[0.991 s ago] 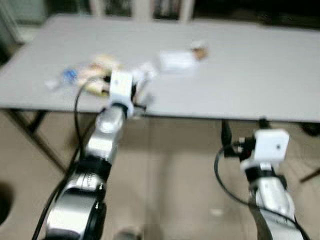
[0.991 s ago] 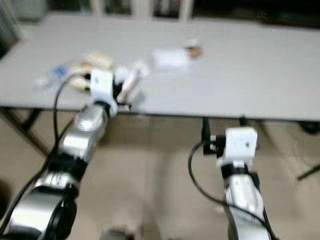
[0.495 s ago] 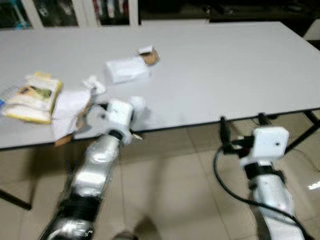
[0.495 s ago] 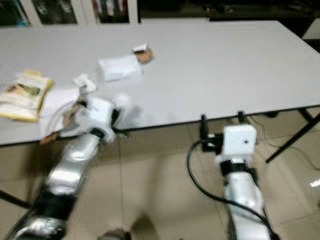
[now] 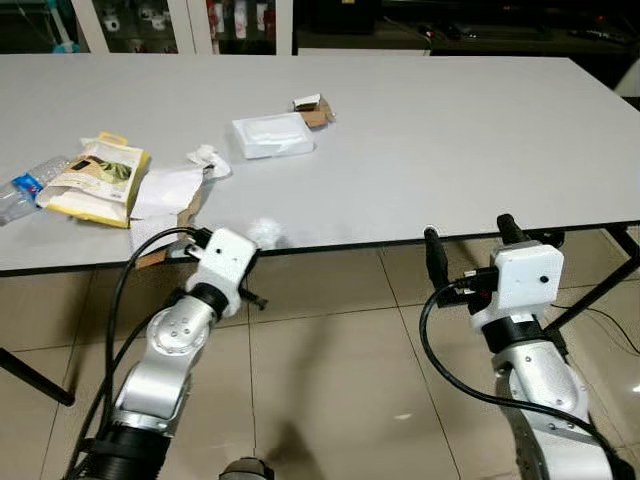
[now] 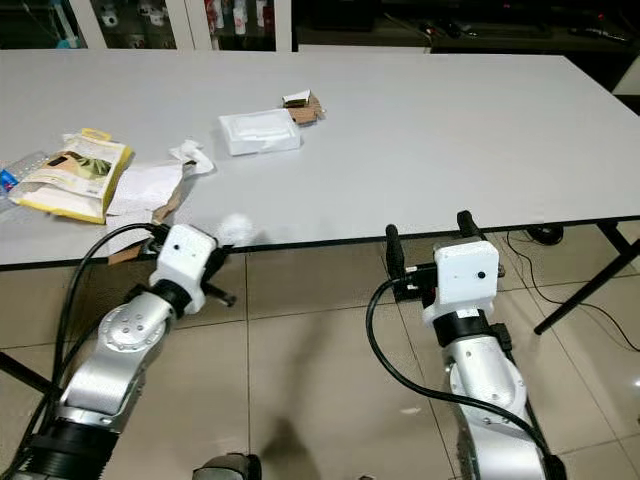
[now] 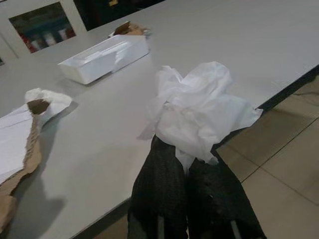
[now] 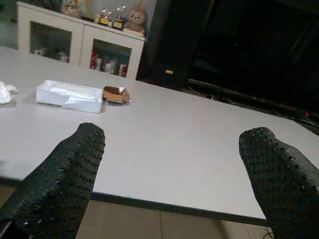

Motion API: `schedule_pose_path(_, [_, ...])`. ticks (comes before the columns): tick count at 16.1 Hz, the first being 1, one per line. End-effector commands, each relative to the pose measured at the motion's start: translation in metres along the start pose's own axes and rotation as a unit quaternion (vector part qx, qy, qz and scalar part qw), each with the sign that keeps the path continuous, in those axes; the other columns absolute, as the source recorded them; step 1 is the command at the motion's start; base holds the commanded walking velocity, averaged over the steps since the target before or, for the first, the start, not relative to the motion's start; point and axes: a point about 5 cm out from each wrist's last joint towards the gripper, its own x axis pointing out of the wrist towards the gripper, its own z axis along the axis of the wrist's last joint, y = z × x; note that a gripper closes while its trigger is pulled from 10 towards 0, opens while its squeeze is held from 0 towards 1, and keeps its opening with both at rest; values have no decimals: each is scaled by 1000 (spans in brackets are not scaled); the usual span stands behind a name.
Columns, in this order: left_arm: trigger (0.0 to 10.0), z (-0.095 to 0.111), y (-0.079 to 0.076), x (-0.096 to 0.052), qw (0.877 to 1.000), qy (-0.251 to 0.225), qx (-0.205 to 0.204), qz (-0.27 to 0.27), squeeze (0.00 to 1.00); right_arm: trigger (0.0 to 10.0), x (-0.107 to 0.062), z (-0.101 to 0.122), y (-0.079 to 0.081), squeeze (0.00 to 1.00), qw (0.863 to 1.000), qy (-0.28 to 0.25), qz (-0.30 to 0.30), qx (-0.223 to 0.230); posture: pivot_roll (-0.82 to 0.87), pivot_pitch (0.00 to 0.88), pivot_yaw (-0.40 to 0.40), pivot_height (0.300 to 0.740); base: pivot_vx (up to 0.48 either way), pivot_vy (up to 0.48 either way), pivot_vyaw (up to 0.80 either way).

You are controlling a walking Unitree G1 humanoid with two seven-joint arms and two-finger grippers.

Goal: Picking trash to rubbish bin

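Observation:
My left gripper point(image 7: 185, 155) is shut on a crumpled white tissue point(image 7: 197, 112), held just off the front edge of the grey table point(image 5: 450, 130); the same tissue point(image 5: 263, 232) shows beside the wrist. Other trash lies on the table: a white foam box point(image 5: 272, 134), a brown cardboard scrap point(image 5: 314, 106), a small tissue wad point(image 5: 208, 158), a torn white paper point(image 5: 165, 192), a yellow snack bag point(image 5: 100, 180) and a plastic bottle point(image 5: 20, 195). My right gripper point(image 5: 468, 242) stands open above the table's front edge, holding nothing.
Cabinets with glass doors point(image 5: 180, 12) stand behind the table. A table leg point(image 5: 590, 285) slants down at the right, with a cable on the tiled floor point(image 5: 340, 390) near it. Open floor lies in front of the table.
The whole picture shifted and sharpened as the camera moved. My left gripper drew back from over the trash to the table's front edge, with the white tissue in it. The right arm kept its pose.

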Motion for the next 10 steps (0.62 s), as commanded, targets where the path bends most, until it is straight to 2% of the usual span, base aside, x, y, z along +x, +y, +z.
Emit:
schedule_pose_path(1, [10000,10,-3,7,1000,-15,-1,0,0,10000,-3,5,0,0,1000,-1,13,-7,181,92,-57,740,0,0,0])
schedule_pose_path(5, [10000,13,-6,18,999,-14,-32,31,0,10000,-15,3,8,0,1000,10,18,-9,155,77,-35,740,0,0,0])
schedule_pose_path(8, [10000,16,-4,22,999,-14,-36,35,0,10000,-17,2,15,0,1000,10,20,-2,155,77,-35,740,0,355,0])
schedule_pose_path(10, [10000,16,-2,24,999,-14,-35,37,0,10000,-13,4,19,0,1000,3,6,7,163,73,-32,740,0,392,0])
